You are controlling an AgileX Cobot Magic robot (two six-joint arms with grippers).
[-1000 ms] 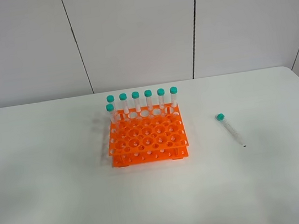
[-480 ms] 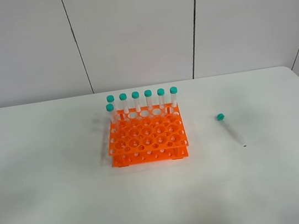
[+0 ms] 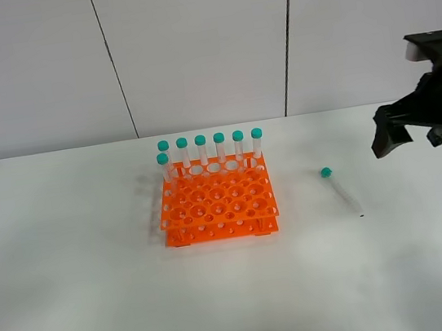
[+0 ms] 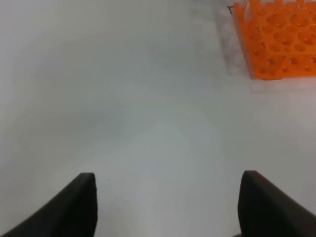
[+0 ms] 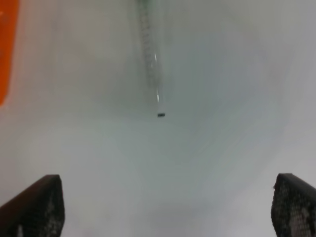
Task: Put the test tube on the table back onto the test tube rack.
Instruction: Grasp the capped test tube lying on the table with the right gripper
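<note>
Since a second ago my right gripper (image 3: 408,139) has come into the high view, well out beyond the right side of the test tube rack (image 3: 218,203); before, no arm showed there at all. Its black jaws stand spread wide with nothing between them, and the wrist camera shows the two fingertips far apart over bare tabletop.

The test tube (image 3: 342,192) has not shifted. It lies flat on the table (image 3: 100,298) to the right of the rack, apart from it, teal cap towards the back and pointed tip towards the front. From the right wrist it is a blurred clear stick (image 5: 149,59) with a dark speck at its tip, untouched by either finger.

My left gripper (image 4: 168,207) is also parted wide and empty, over plain white surface to the left of the rack.

I see a bright orange rack, a grid of round holes on two tiers. Seven capped tubes (image 3: 210,146) stand upright: six along its back row, one just ahead at the left end.
</note>
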